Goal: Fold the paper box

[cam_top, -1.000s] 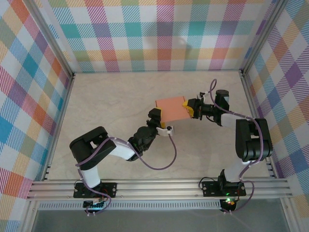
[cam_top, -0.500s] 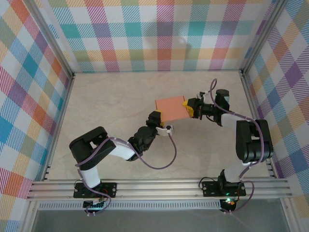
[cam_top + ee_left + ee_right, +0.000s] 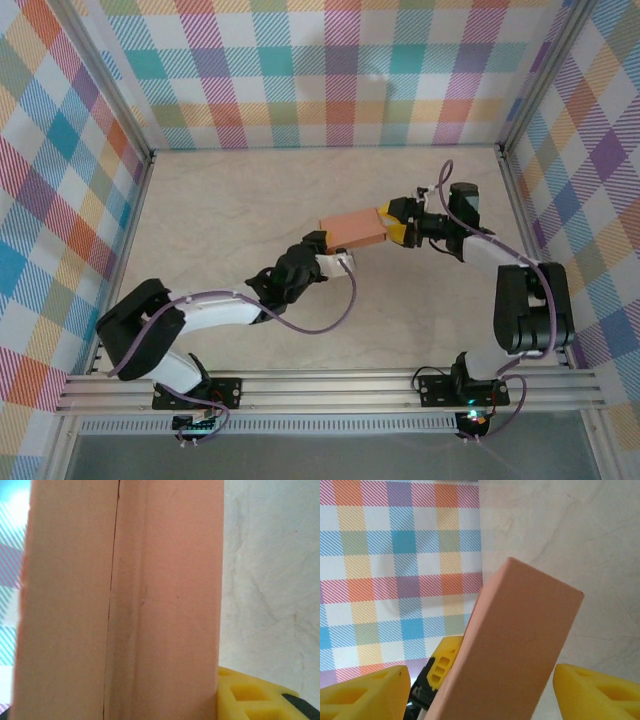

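Paper box (image 3: pixel 352 230): a salmon-orange card body, closed into a flat rectangular shape, lying between the two end effectors over the table (image 3: pixel 230 210), a little right of the table's centre and about midway between its far and near edges. It is held clear of the surface. In the top view its long axis runs roughly left to right, with the right end slightly farther back.

Left end effector (image 3: pixel 330 252): reaches up from the near-left and grips the box at its near-left part. In the left wrist view the card (image 3: pixel 150 605) stands upright, a straight seam runs down its length, and one yellow finger (image 3: pixel 250 695) lies against its right face.

Right end effector (image 3: pixel 392 225): faces the box's right end with its jaws spread apart. In the right wrist view its yellow fingers (image 3: pixel 365 690) stand on either side of the box (image 3: pixel 515 645) with a gap on each side, touching nothing. A yellow finger (image 3: pixel 444 665) of the left end effector shows against the box's left face.

Plaid walls (image 3: pixel 330 70) enclose the far, left and right edges of the table.
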Controlling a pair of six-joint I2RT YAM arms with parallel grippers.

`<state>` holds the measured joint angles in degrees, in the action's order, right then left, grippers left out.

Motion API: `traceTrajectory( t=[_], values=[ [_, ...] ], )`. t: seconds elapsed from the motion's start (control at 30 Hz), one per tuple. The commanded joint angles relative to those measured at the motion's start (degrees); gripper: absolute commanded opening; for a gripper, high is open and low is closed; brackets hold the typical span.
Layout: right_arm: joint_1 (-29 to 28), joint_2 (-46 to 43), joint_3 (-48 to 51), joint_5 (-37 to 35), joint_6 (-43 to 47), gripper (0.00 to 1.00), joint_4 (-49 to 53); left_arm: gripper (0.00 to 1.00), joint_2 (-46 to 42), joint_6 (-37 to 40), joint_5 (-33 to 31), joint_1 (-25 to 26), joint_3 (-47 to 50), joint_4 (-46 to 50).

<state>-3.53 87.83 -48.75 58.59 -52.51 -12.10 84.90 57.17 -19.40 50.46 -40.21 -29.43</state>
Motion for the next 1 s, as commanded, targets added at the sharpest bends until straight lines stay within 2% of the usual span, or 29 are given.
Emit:
traceTrajectory(
  t=[0.0,0.13,0.2,0.27,0.37,0.5,0.63,0.73,0.87,0.97],
  values=[
    [0.4,-5.3,-3.7,-5.7,13.9,0.76,11.4,0.41,-4.0,-12.7,9.5,-3.1,-1.0,15.5],
    [0.3,-11.3,-4.8,-12.5,26.7,0.77,22.4,0.41,-5.0,-18.3,18.6,-6.6,-3.1,25.8],
    [-0.6,-14.6,-4.7,-16.0,33.3,0.78,26.4,0.41,-4.9,-20.4,22.0,-7.8,-3.5,28.1],
    [-3.6,-17.4,-4.8,-21.2,41.1,0.79,30.6,0.41,-4.9,-21.8,26.6,-9.0,-4.3,30.8],
    [-10.8,-20.9,-3.3,-34.6,50.1,0.80,33.0,0.40,-4.0,-22.4,32.1,-10.7,-7.3,38.0],
    [-16.0,-21.8,-3.3,-40.4,56.1,0.80,34.3,0.41,-3.0,-21.2,34.5,-11.7,-8.2,42.4],
    [-21.1,-16.7,-9.3,-46.5,60.3,0.74,41.1,0.41,-1.2,-20.1,40.0,-13.0,-9.9,47.7],
    [-24.4,-14.0,-12.0,-50.5,62.2,0.62,43.7,0.40,1.4,-19.5,44.2,-14.2,-13.1,52.4],
    [-25.9,-11.1,-14.8,-48.8,64.0,0.43,48.2,0.40,3.9,-17.7,45.5,-14.6,-15.5,56.6],
    [-27.3,-9.3,-15.8,-48.5,64.2,0.42,50.1,0.40,4.3,-17.7,45.2,-14.7,-15.4,56.2]
  ],
)
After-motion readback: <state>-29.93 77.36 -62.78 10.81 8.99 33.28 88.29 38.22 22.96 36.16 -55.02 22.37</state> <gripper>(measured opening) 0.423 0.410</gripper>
